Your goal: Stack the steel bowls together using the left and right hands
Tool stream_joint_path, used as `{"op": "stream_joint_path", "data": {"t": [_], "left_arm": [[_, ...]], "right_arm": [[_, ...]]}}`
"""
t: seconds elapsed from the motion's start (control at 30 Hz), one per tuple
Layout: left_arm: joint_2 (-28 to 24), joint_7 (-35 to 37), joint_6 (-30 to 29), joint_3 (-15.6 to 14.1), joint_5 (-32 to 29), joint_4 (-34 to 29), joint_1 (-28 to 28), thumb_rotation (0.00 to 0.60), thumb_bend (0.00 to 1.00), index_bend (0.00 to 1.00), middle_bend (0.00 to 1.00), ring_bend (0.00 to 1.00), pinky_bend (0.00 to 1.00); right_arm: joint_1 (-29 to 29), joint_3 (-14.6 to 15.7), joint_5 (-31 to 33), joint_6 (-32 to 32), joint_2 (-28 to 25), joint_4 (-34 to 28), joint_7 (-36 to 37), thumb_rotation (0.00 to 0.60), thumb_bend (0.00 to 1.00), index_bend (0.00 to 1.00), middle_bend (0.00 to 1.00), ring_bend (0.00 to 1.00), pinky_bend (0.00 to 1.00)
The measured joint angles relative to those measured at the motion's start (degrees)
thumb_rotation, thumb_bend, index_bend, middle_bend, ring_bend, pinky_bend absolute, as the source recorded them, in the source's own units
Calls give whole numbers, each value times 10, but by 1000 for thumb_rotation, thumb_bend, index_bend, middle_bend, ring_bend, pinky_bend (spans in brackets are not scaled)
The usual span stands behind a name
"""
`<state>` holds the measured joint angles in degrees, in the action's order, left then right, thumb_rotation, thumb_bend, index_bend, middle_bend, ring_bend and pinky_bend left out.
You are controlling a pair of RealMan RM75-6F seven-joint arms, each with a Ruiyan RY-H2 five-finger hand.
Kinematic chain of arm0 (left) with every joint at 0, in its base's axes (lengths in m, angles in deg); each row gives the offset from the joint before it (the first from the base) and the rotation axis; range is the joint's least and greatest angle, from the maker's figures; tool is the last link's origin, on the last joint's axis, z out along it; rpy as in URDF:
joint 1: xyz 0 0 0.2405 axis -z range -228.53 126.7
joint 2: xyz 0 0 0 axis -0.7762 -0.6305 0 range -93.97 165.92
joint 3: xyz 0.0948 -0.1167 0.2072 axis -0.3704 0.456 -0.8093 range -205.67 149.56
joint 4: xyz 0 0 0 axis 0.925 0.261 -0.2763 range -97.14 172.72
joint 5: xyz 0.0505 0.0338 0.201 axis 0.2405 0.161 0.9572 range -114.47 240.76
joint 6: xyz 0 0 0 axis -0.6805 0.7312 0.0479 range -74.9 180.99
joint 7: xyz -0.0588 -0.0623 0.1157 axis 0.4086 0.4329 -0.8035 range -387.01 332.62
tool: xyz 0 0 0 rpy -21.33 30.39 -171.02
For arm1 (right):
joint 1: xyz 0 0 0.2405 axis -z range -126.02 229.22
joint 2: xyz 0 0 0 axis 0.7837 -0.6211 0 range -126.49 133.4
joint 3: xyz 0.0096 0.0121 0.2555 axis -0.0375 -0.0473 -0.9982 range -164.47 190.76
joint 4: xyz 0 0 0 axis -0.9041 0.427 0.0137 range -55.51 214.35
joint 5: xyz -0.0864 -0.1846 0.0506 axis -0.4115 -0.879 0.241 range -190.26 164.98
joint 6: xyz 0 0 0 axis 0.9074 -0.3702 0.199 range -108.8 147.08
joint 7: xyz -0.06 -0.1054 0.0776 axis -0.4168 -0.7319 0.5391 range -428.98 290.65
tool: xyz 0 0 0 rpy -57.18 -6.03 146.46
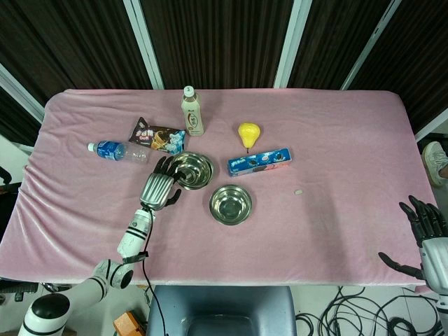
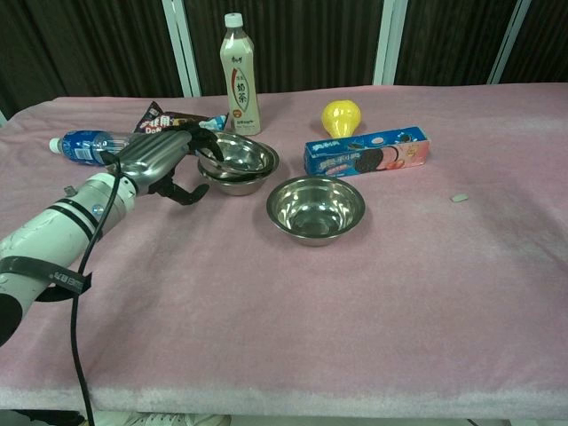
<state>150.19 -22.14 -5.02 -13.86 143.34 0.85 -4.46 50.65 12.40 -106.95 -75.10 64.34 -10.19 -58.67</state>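
Observation:
Two steel bowls [image 1: 194, 169] sit nested one inside the other at the table's middle, the upper bowl [image 2: 238, 153] resting a little high in the lower one [image 2: 232, 182]. My left hand [image 1: 159, 187] holds the upper bowl by its left rim, fingers [image 2: 202, 144] hooked over the edge and thumb below. A third steel bowl [image 1: 230, 204] stands alone on the pink cloth, just right of and nearer than the pair [image 2: 315, 209]. My right hand [image 1: 427, 234] hangs off the table's near right corner, fingers spread, holding nothing; the chest view does not show it.
Behind the bowls stand a milk tea bottle [image 2: 238, 75], a yellow pear [image 2: 341, 117] and a blue cookie box [image 2: 366, 152]. A water bottle [image 2: 89, 145] and snack packet [image 1: 157, 136] lie at the left. A small scrap [image 2: 459, 198] lies at the right.

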Motion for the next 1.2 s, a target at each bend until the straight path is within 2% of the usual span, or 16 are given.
{"op": "stream_joint_path", "data": {"t": [0.27,0.47,0.53,0.63,0.83,0.93,1.0,1.2], "left_arm": [[-32,-4,-14,-14,2,-70,-14,600,406,0,31,0,40],[-109,-32,-50,-41,2,-190,-70,600,414,0,30,0,49],[-150,-45,-79,-55,4,-232,-104,600,414,0,29,0,49],[-202,-66,-134,-76,8,-262,-154,600,414,0,28,0,48],[-255,-84,-221,-104,18,-289,-224,600,413,0,21,0,47],[-280,-76,-274,-109,19,-293,-267,600,413,0,19,0,46],[-294,-59,-299,-110,17,-293,-292,600,413,0,19,0,46],[-303,-13,-304,-105,12,-275,-316,600,412,0,17,0,46]], "right_arm": [[-7,-1,2,18,2,-2,-9,600,255,0,0,0,0],[-24,-4,3,48,10,6,-31,600,245,40,0,0,0],[-39,-5,0,72,14,8,-41,600,245,80,0,0,0],[-70,-8,-6,115,22,11,-61,600,245,130,0,0,0],[-130,-21,-13,191,49,23,-112,600,245,317,0,0,0],[-191,-36,-16,262,93,46,-142,600,245,390,0,0,0],[-242,-47,-16,311,141,75,-162,600,246,420,0,0,0],[-346,-67,-16,385,277,182,-206,600,247,472,0,0,0]]}}
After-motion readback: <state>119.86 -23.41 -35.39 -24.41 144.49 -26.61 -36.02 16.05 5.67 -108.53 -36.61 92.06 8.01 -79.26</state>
